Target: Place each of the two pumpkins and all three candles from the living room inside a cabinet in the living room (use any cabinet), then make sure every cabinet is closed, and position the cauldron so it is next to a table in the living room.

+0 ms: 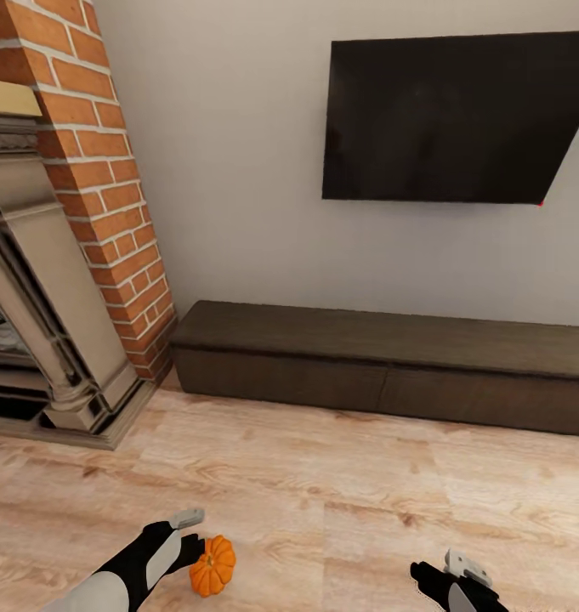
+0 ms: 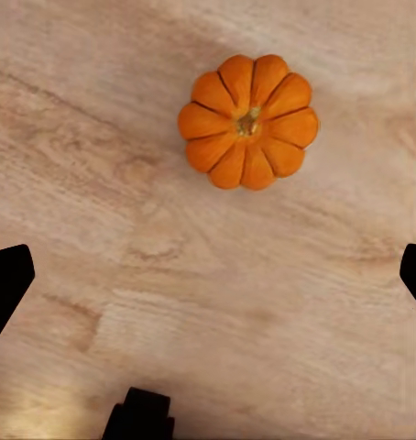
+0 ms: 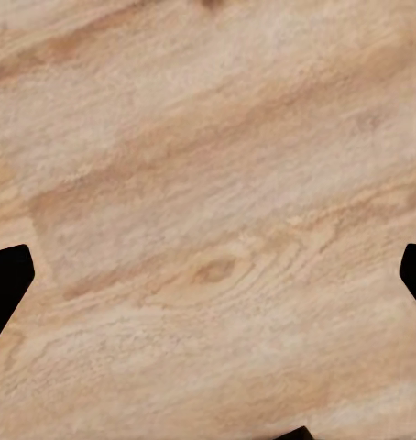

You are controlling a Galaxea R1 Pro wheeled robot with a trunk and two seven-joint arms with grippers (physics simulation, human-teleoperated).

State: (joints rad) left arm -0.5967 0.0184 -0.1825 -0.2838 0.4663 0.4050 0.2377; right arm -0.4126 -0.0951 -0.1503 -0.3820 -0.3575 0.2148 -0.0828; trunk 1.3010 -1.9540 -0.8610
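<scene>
Little looks done: one pumpkin (image 2: 247, 122) lies on the floor just ahead of my left end effector (image 2: 208, 270) (spread wide, holding nothing), the cabinet (image 1: 383, 365) beyond still closed.

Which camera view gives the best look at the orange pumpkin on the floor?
The left wrist view: the pumpkin is seen whole from above, ribs and stem clear. In the head view, the pumpkin is small, at the bottom edge beside the left pincer. The right wrist view has wood floor.

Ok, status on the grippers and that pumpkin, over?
Left gripper open above floor, empty. Right gripper open, empty. Pumpkin upright on wood floor, ungrasped. Cabinet closed, path clear.
</scene>
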